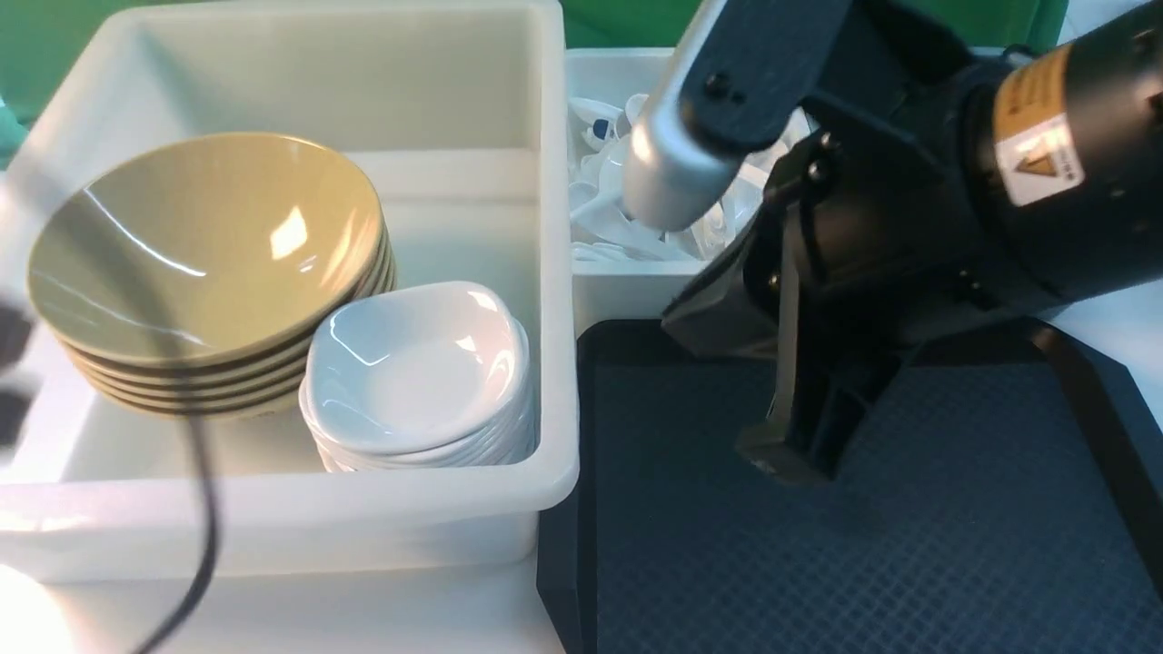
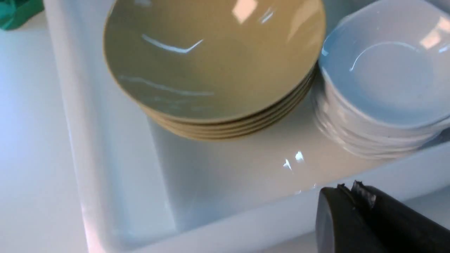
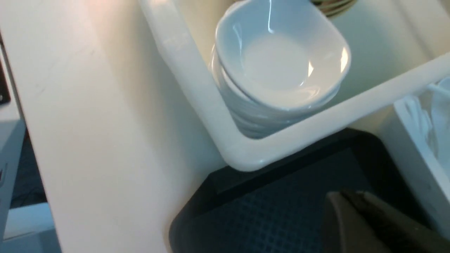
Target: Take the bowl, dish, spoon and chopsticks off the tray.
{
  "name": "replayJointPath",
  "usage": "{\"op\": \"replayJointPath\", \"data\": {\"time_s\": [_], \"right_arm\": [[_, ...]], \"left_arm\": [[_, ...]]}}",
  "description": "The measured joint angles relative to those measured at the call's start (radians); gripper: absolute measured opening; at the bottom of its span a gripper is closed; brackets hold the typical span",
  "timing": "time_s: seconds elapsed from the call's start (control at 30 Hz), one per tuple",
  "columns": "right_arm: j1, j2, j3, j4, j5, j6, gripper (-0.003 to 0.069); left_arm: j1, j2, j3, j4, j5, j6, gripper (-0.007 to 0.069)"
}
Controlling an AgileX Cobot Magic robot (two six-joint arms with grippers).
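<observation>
The black tray (image 1: 954,545) lies at the right, and the part I see is bare; it also shows in the right wrist view (image 3: 267,218). The top tan bowl (image 1: 204,236) sits on a stack of bowls in the big white tub, also seen in the left wrist view (image 2: 211,59). The top white dish (image 1: 418,363) sits on a stack beside it (image 2: 386,66) (image 3: 281,56). White spoons (image 1: 609,218) lie in the small tub behind the tray. Chopsticks are out of view. My right gripper (image 1: 786,459) hangs nearly shut well above the tray (image 3: 346,195). My left gripper (image 2: 346,188) is shut and empty at the tub's near rim.
The big white tub (image 1: 273,509) stands left of the tray, its corner overlapping the tray's edge. The small white tub (image 1: 627,291) stands behind the tray. A black cable (image 1: 204,509) hangs in front of the big tub. White tabletop surrounds them.
</observation>
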Motion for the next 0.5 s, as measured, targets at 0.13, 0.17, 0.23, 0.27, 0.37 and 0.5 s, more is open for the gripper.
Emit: {"op": "replayJointPath", "data": {"time_s": [0.13, 0.17, 0.23, 0.27, 0.37, 0.5], "right_arm": [[0.008, -0.004, 0.039, 0.002, -0.047, -0.004, 0.0053], [0.01, -0.004, 0.057, 0.002, -0.063, -0.005, 0.0056], [0.012, -0.006, 0.077, 0.002, -0.091, -0.004, 0.0058], [0.012, -0.017, 0.095, 0.002, -0.134, 0.003, 0.0059], [0.012, -0.068, 0.139, 0.002, -0.258, 0.027, 0.006], [0.012, -0.174, 0.225, 0.021, -0.459, 0.04, 0.0062]], "left_arm": [[0.0, -0.146, 0.125, 0.0, -0.026, -0.056, -0.0011], [0.0, -0.199, 0.174, 0.0, -0.027, -0.079, -0.0011], [0.0, -0.268, 0.213, 0.0, -0.03, -0.095, -0.0011], [0.0, -0.326, 0.252, -0.002, -0.039, -0.1, -0.0011], [0.0, -0.438, 0.316, -0.002, -0.089, -0.103, -0.0011], [0.0, -0.55, 0.401, -0.002, -0.166, -0.118, -0.0011]]}}
